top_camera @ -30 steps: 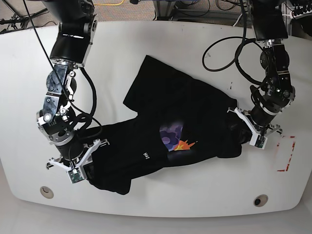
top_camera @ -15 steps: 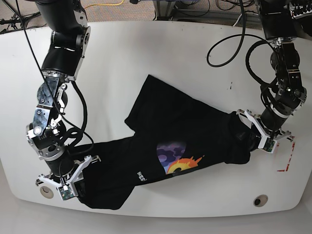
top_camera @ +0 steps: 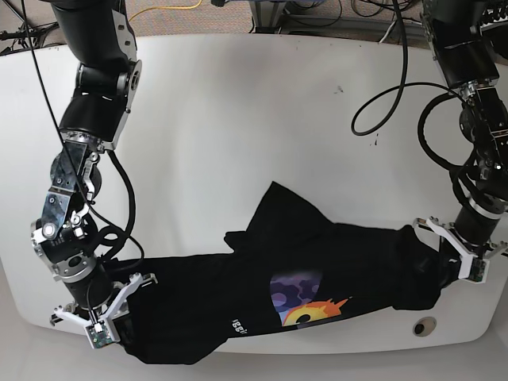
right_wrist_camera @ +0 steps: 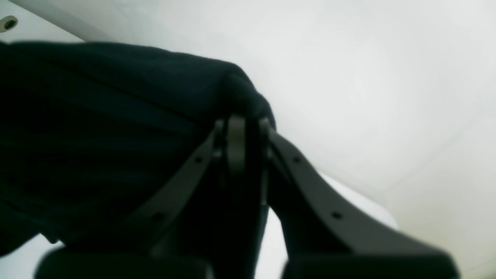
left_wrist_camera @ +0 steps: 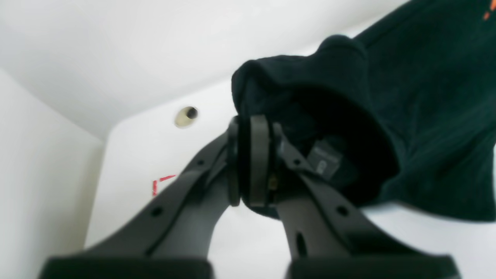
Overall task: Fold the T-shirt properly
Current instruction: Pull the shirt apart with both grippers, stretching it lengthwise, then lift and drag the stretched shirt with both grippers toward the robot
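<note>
White table [top_camera: 238, 119], T-shirt [top_camera: 333, 262] between both clamped grippers.

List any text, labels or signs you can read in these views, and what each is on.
Small white lettering on the T-shirt: too small and upside down to read.
Tag inside the shirt near the left gripper: faint marks, blurred, unreadable.
Red corner marking on the table: a mark, no text.
Nothing else is legible.

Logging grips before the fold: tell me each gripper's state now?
Left gripper: shut on the T-shirt.
Right gripper: shut on the T-shirt.
</note>
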Robot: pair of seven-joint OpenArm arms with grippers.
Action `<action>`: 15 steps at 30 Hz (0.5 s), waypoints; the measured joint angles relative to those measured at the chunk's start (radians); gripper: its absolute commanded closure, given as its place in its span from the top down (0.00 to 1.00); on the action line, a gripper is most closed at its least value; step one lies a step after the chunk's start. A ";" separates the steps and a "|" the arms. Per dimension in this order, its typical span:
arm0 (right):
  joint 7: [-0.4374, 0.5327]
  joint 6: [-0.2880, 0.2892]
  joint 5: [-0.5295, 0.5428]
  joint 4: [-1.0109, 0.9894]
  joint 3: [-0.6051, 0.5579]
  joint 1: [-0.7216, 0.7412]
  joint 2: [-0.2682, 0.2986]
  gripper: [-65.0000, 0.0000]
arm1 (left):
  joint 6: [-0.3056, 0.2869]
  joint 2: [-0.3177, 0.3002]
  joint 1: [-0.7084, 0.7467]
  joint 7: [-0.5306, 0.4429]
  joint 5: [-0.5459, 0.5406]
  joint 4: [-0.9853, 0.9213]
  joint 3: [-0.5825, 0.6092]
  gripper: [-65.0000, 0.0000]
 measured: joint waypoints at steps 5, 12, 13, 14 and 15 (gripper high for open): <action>0.000 0.002 0.004 -0.019 0.000 0.037 0.016 0.02 | 0.000 -0.003 -0.045 0.051 -0.003 -0.004 -0.031 0.00; 0.000 0.021 0.014 -0.092 -0.007 0.122 0.037 0.01 | -0.009 0.000 -0.115 0.113 -0.029 -0.001 -0.079 0.00; 0.003 0.023 0.018 -0.096 -0.007 0.133 0.040 0.01 | -0.010 0.000 -0.122 0.121 -0.032 0.000 -0.081 0.00; 0.007 0.023 0.023 -0.097 -0.007 0.143 0.043 0.01 | -0.013 0.000 -0.130 0.126 -0.032 0.003 -0.085 0.00; 0.010 0.023 0.023 -0.098 -0.007 0.154 0.045 0.01 | -0.018 0.000 -0.138 0.131 -0.032 0.005 -0.089 0.00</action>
